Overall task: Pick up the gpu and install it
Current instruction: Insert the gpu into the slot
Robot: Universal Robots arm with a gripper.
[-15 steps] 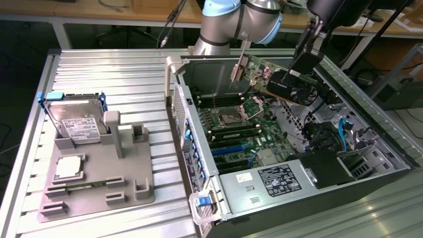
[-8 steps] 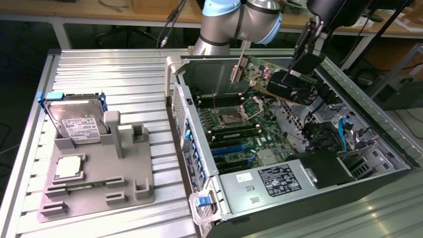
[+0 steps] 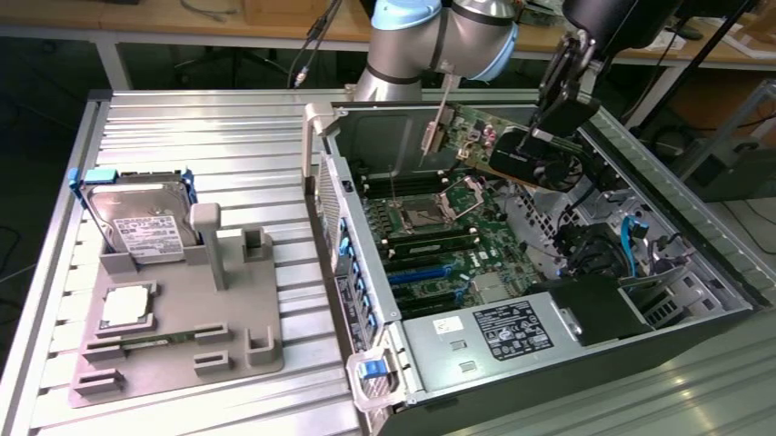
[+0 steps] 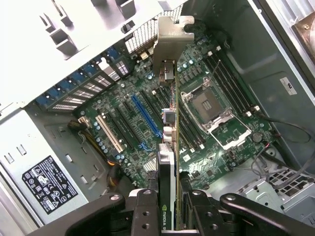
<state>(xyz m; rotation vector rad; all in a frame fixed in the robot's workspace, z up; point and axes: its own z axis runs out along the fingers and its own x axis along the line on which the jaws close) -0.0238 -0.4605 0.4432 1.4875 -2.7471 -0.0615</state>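
Note:
The gpu (image 3: pixel 503 150) is a dark circuit card with a black fan and a pale metal bracket (image 3: pixel 433 136) at one end. It hangs in the air over the open computer case (image 3: pixel 363 272), above the motherboard (image 3: pixel 437 245). My gripper (image 3: pixel 548 123) is shut on the card's fan end. In the wrist view the gpu (image 4: pixel 169 142) shows edge-on, with its bracket (image 4: pixel 170 34) at the far end and my gripper (image 4: pixel 170 199) clamped on either side of it. Below the card lie the blue expansion slot (image 4: pixel 145 115) and the black slots beside it.
The empty processor socket (image 4: pixel 211 105) and memory slots lie beside the card's line. The power supply (image 3: pixel 510 331) fills the case's near end. On the exterior view's left, a grey fixture (image 3: pixel 182 354) holds a silver hard drive (image 3: pixel 140 227).

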